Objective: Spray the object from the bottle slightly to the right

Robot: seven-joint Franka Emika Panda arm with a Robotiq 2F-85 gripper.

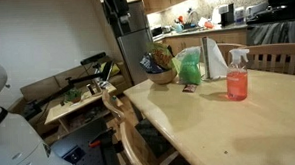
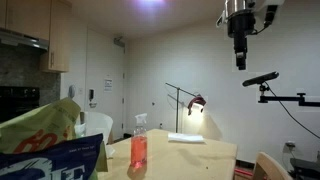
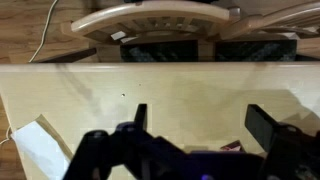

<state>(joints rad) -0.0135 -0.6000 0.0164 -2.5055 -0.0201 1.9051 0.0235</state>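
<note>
Bottle [image 1: 236, 77] is seen upright on the worktop [image 1: 219, 124], well in from the edges. Pink-red liquid is visible in the body, with the white trigger head on top. Nothing is touching it.

Tool [image 2: 240, 62] is held high above the worktop, pointing straight down, well apart from the bottle and off to one side of it. In the wrist view the jaws are spread wide and released. Nothing is gripped between them, and worktop is seen below, with a white paper napkin and a small dark-red item on it.

Near the bottle:
- a green bag [image 1: 190, 68] is stood just beside it
- a flat white item is placed behind, between bag and bottle
- a bowl [image 1: 162, 74] is set beyond the bag
- a chair [image 1: 281, 55] is pushed in behind the bottle
</note>
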